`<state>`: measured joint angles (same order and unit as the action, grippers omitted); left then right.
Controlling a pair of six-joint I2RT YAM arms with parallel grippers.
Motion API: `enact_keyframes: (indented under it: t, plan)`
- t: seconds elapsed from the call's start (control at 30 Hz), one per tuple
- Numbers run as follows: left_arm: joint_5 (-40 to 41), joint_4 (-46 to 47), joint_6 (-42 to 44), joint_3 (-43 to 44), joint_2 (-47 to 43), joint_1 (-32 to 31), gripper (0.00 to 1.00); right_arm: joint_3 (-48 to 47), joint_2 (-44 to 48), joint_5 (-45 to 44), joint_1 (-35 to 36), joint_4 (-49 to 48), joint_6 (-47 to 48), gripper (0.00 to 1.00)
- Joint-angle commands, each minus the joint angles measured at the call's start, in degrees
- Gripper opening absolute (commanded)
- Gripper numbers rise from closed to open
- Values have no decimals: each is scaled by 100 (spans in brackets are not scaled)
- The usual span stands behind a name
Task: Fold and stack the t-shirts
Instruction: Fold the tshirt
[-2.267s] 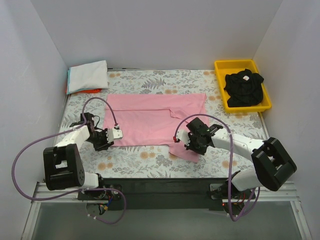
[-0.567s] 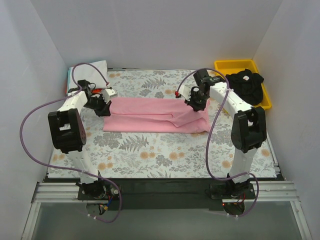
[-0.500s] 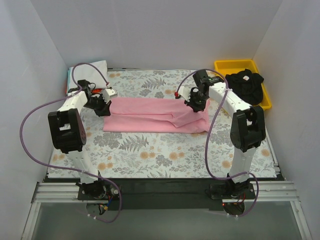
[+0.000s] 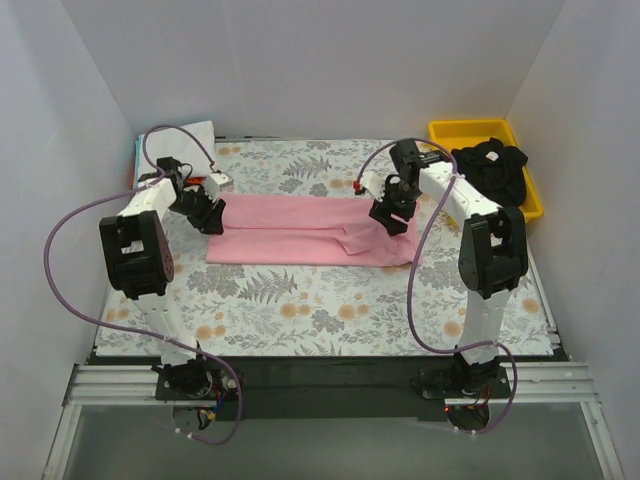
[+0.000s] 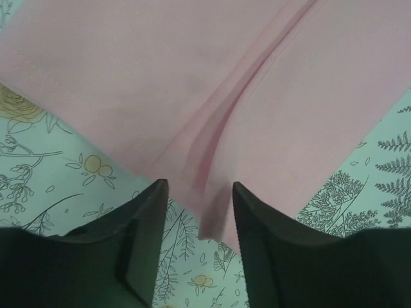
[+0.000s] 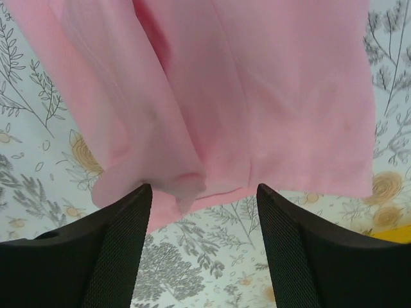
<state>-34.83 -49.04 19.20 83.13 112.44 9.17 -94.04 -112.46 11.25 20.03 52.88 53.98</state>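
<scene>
The light pink t-shirt (image 4: 300, 232), spread wide 2.3 seconds ago, now lies folded into a long band across the far half of the floral tabletop (image 4: 300, 300). Both arms have reached forward. The left end effector (image 4: 207, 216) and right end effector (image 4: 391, 220) sit spread open at its ends.
</scene>
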Motion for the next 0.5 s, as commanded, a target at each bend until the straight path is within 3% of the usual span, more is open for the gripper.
enact_keyframes:
  t: [0.0, 0.03, 0.23, 0.47]
  plan:
    - [-137, -413, -873, 485, -170, 128, 47, -588, 181, 588, -700, 764, -553, 74]
    - [-199, -518, -1031, 432, -214, 146, 57, -624, 198, 763, -815, 941, -703, 73]
    - [-261, -177, -1876, -341, -855, 217, 60, 403, 708, 1828, -1344, 1233, -1933, 66]
    - [-77, 122, -2772, -772, -891, 278, 60, 1212, 832, 1690, -1484, 566, -2760, 64]
